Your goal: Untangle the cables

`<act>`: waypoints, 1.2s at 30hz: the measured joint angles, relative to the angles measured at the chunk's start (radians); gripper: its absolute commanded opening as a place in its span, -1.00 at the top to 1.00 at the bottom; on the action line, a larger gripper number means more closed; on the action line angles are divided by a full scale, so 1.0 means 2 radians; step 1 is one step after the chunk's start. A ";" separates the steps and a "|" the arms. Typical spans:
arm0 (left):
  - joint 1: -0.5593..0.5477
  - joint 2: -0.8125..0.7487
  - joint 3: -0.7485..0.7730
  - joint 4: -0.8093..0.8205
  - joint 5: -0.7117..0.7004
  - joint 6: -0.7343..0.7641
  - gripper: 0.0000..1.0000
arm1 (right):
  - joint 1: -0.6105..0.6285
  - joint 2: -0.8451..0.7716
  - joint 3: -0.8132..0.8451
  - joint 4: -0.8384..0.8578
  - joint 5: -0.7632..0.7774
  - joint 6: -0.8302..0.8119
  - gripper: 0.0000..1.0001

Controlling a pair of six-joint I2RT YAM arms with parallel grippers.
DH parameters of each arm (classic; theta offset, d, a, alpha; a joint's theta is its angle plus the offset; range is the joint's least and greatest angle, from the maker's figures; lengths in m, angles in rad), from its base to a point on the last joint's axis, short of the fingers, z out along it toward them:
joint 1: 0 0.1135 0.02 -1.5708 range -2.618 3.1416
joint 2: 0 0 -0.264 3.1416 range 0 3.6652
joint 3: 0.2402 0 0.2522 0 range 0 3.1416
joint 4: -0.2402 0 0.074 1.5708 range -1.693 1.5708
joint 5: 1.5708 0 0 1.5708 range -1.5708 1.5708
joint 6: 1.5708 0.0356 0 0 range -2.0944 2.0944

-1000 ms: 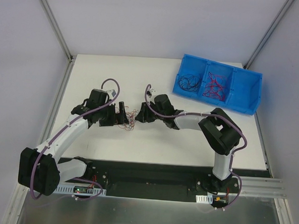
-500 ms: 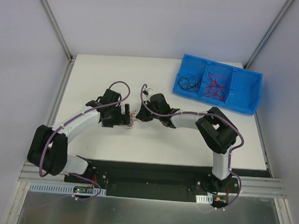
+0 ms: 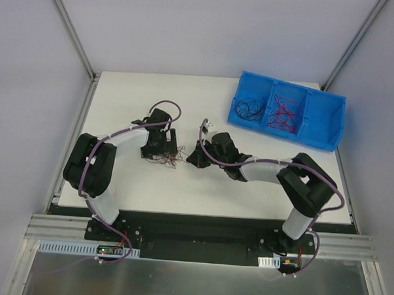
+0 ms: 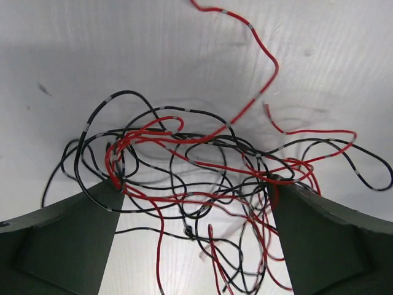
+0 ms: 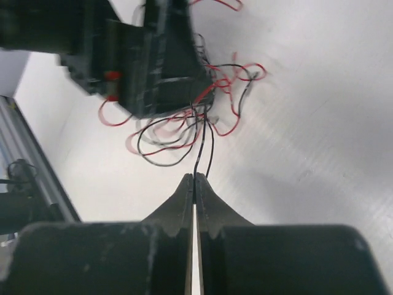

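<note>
- The right hand (image 5: 195,178) is snapping shut. Half open a second ago, its fingers are now pressing flat together, with a black strand (image 5: 203,144) pinched right at the tips.
- That hand is also sliding back to its own side, away from the pile, and the strand is running almost straight from the tips into the knot.
- The left hand (image 4: 195,190) is arriving from the other side. Its arm has been folding in over the last second, and the hand is now sitting over the heap with its jaws spread wide, gripping nothing.
- The cables (image 4: 179,141) are lying in one curly knot of red and black on the white desk (image 3: 260,189), near its middle. They are bunching between the left hand's two fingers and brushing both.
- By my reading, a pull-out is starting, with one strand caught and the rest waiting to be pinned. Until the left hand is clamping down, any tug is likely dragging the whole heap along.
- Off at the far right corner, well apart from the action, a blue bin (image 3: 322,123) is holding loose black wires (image 3: 249,109) in its left compartment and red wires (image 3: 281,115) in the middle one.
- Several things are standing in the way. Red and black loops are crossing over the caught strand, and the left hand's bulk is crowding the knot, hiding part of it from the right wrist view.
</note>
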 measured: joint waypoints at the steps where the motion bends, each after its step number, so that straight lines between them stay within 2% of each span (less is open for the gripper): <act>1: 0.000 0.005 0.005 -0.002 -0.003 -0.002 -0.98 | 0.000 -0.023 -0.014 0.000 0.003 0.001 0.99; 6: 0.005 0.011 0.011 0.011 -0.003 -0.012 -0.98 | 0.000 -0.159 -0.050 -0.018 0.018 0.008 0.99; 10: 0.019 0.014 0.013 0.022 -0.002 -0.015 -0.97 | 0.001 -0.303 -0.056 -0.086 0.047 0.008 0.99; 13: 0.032 0.014 0.013 0.028 0.000 -0.016 -0.97 | 0.001 -0.432 -0.033 -0.191 0.090 -0.005 0.99; 16: 0.041 0.009 0.004 0.041 0.002 -0.018 -0.98 | 0.001 -0.527 0.049 -0.313 0.140 -0.031 0.99; 21: 0.044 -0.014 -0.024 0.062 0.008 -0.026 -0.98 | 0.001 -0.592 0.188 -0.451 0.212 -0.074 0.99; 27: 0.046 -0.028 -0.038 0.062 0.025 -0.031 -0.98 | 0.001 -0.605 0.249 -0.574 0.262 -0.107 0.99; 36: 0.094 -0.038 -0.050 0.068 0.027 -0.029 -0.98 | 0.001 -0.622 0.390 -0.652 0.325 -0.163 0.99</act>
